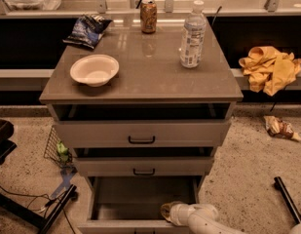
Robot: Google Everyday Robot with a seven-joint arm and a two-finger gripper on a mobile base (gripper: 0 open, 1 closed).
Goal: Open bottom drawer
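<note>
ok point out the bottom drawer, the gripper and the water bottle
bottom drawer (135, 199), camera view, its plain grey inside
gripper (165, 211), camera view, its tip, at the open drawer's right front
water bottle (193, 38), camera view, its label
</note>
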